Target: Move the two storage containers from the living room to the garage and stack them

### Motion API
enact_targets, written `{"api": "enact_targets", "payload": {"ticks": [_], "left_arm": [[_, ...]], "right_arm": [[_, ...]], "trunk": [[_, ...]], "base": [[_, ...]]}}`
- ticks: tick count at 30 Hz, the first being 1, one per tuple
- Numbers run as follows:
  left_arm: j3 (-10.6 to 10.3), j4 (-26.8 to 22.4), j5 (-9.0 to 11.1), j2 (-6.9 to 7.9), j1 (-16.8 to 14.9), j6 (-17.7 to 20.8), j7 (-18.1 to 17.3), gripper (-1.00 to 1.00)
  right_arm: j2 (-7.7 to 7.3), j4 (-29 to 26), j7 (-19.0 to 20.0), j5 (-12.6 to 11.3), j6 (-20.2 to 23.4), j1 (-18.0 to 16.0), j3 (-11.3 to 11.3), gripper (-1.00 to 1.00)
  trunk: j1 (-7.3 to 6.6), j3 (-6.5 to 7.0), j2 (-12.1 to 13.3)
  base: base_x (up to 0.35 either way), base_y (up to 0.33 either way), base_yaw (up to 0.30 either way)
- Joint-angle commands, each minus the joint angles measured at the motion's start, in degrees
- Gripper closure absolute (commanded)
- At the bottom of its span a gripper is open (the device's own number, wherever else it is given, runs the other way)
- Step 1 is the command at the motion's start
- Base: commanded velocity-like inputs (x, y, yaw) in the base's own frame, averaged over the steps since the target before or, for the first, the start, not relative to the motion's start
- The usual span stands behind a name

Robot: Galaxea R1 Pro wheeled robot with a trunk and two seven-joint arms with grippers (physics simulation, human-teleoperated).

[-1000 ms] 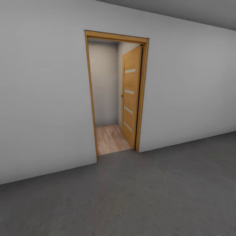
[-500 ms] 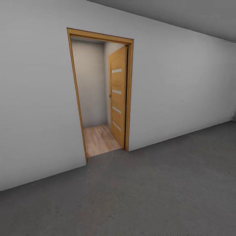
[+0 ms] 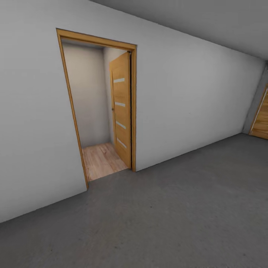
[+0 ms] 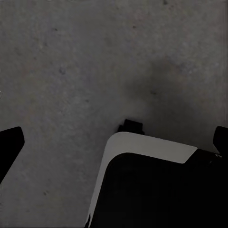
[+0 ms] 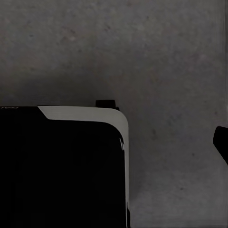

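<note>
The two storage containers are out of view. I stand in the garage on its dark grey concrete floor (image 3: 167, 223), facing a grey-white wall (image 3: 193, 100). My left gripper (image 4: 115, 141) hangs open over the concrete, one dark fingertip (image 4: 9, 145) at each side of its wrist view and nothing between them. My right gripper is over the floor (image 5: 166, 57) too; one fingertip (image 5: 221, 142) shows at the far edge, the other is lost against my dark base (image 5: 57, 171). Nothing is held.
An open doorway (image 3: 96, 93) in the wall leads onto pale wood planks (image 3: 100, 162); its wood door with pale stripes (image 3: 121, 108) swings inward. Another wooden door (image 3: 261, 119) shows at the far right corner. My base (image 4: 156, 190) sits below the left wrist.
The whole head view has swung right: the doorway sits further left in the picture, and the corner with a second wooden door has come into sight at the right.
</note>
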Motion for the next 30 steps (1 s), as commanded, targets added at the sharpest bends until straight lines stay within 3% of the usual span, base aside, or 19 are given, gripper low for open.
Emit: {"api": "enact_targets", "payload": {"ticks": [1, 8, 30], "left_arm": [[-0.5, 0.0, 0.5, 0.04, 0.0, -0.2, 0.1, -1.00], [-0.5, 0.0, 0.6, 0.10, 0.1, -0.1, 0.0, -1.00], [-0.5, 0.0, 0.5, -0.11, 0.1, 0.2, 0.0, -1.00]], "right_arm": [[0.03, 0.2, 0.0, -0.4, -0.3, -0.1, 0.5, -1.00], [0.10, 0.2, -0.1, -0.3, -0.2, -0.1, 0.5, -1.00], [-0.12, 0.2, 0.1, -0.3, -0.1, -0.1, 0.7, -1.00]], "trunk": [[0.00, -0.07, 0.0], [0.00, -0.07, 0.0], [0.00, -0.07, 0.0]], "base": [[0.000, 0.000, -0.048], [0.177, 0.000, -0.011], [0.320, 0.000, 0.000]]}}
